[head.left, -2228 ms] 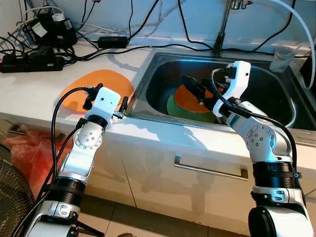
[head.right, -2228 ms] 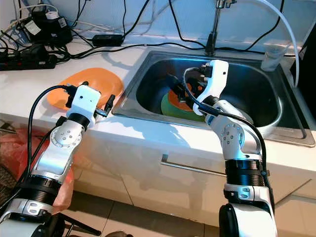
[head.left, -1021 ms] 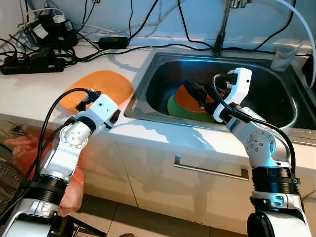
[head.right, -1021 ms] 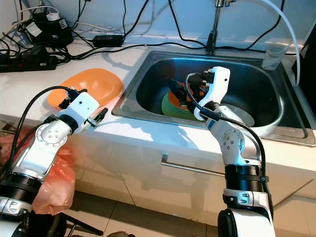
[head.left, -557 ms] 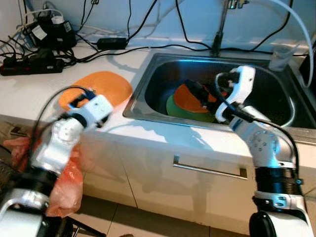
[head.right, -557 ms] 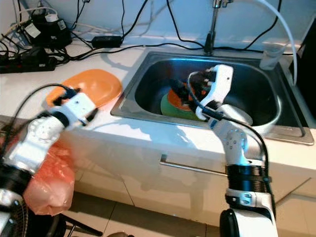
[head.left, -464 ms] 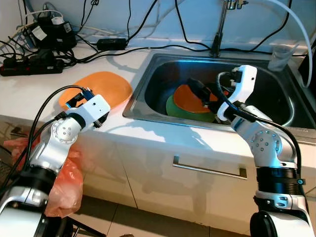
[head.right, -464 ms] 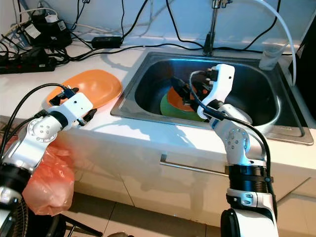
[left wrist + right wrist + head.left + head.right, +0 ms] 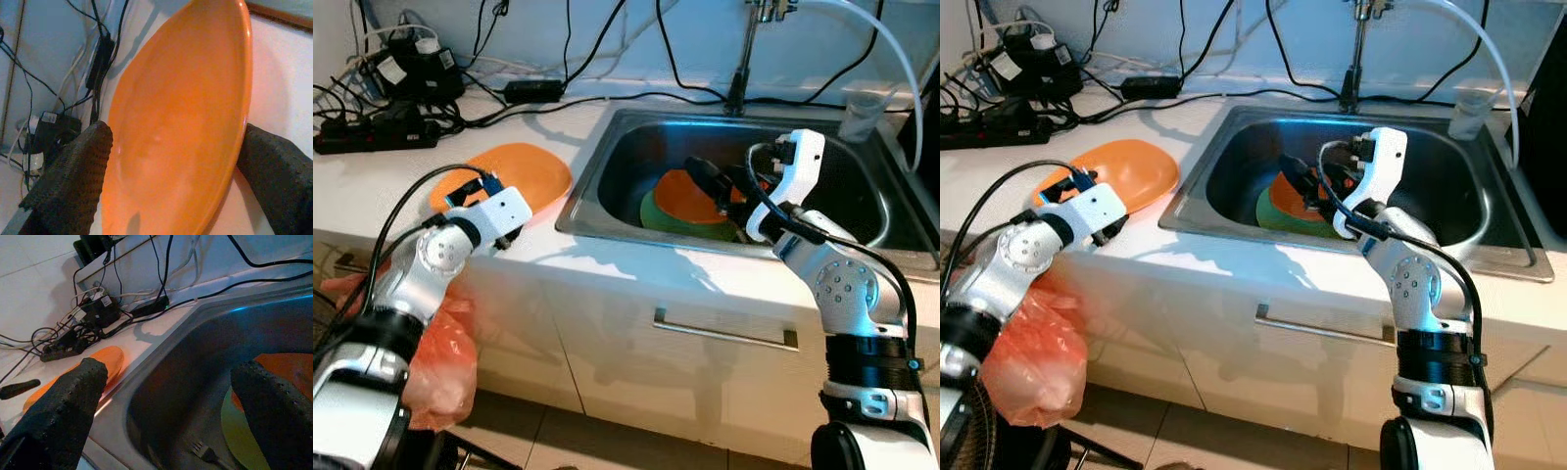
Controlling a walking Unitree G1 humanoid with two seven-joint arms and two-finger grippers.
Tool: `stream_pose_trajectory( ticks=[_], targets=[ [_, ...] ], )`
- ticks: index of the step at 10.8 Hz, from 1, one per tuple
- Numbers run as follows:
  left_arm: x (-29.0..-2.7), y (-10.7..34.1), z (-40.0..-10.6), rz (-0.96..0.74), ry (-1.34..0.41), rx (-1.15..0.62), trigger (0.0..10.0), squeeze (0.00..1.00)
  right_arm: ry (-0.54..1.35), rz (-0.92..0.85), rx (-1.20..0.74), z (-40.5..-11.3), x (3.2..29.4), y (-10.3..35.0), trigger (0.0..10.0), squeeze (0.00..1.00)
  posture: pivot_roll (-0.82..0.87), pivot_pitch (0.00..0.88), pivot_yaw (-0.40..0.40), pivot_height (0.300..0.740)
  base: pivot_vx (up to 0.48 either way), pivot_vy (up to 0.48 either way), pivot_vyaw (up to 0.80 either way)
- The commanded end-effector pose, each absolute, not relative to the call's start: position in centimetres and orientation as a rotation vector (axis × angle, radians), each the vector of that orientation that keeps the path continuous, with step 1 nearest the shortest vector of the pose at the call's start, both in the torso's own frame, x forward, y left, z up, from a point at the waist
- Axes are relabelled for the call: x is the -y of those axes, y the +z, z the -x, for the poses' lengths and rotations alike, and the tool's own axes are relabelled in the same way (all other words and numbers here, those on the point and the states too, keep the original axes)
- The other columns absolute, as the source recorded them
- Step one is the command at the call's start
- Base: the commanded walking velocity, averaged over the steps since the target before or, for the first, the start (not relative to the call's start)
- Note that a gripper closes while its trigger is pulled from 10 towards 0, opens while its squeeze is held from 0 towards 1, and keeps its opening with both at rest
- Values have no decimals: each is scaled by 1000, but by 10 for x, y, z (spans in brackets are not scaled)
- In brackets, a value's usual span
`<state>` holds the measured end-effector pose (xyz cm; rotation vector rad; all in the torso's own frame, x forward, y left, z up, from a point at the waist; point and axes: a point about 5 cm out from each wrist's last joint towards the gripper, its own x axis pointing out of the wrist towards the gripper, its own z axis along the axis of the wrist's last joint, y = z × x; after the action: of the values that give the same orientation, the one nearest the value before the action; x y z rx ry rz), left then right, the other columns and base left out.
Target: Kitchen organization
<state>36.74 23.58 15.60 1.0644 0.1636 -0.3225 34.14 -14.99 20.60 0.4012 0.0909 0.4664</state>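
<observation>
Orange plate on counter, between open left pincer fingers

White worktop is running across the scene, with a stainless sink set into its right half. A tap is rising from the sink's back edge. Pale wall is standing behind, with black cables hanging down it. Power strips and adapters are sitting at the worktop's back left corner. A clear cup is standing at the sink's back right corner, beside a white hose. White cabinet front with a metal handle is facing forward below. Tiled floor is showing underneath. An orange plastic bag is hanging at lower left. Bright light is falling on the worktop's front edge.
</observation>
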Motion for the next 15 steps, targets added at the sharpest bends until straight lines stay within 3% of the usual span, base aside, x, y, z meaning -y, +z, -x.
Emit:
stream_pose_trajectory(
  ticks=[1, 15],
  targets=[
    [-245, 137, -361, -1101, -351, -267, 0, 0, 466, -402, -88, -340, 151, 209, 10000, 0, 71, 0, 67, 740, 0, 0, 0],
    [-240, 120, -358, -1035, -448, -293, 0, 0, 447, -420, -103, -339, 151, 204, 10000, 0, 70, 0, 69, 740, 0, 0, 0]
  ],
)
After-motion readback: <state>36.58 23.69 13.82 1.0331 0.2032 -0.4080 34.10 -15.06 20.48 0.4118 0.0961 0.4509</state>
